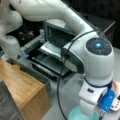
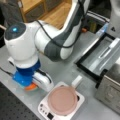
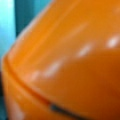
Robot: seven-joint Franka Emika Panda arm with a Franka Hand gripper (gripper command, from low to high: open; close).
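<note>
Your gripper (image 2: pixel 28 83) is at an orange object above the worktop (image 2: pixel 62 70); I cannot tell the jaws' state.

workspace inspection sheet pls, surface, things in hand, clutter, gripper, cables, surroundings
surface: grey table, bare around the arm
job's things: orange object under the arm's wrist, filling the wrist view; teal plate below the wrist in a front view
clutter: pink pan on a white hob; black tray
gripper: hidden under the blue wrist mount in both front views, jaws' state can't be told; fingers not seen
cables: black cable looping along the arm
surroundings: toaster oven with its door down; wooden shelf; metal box
</note>
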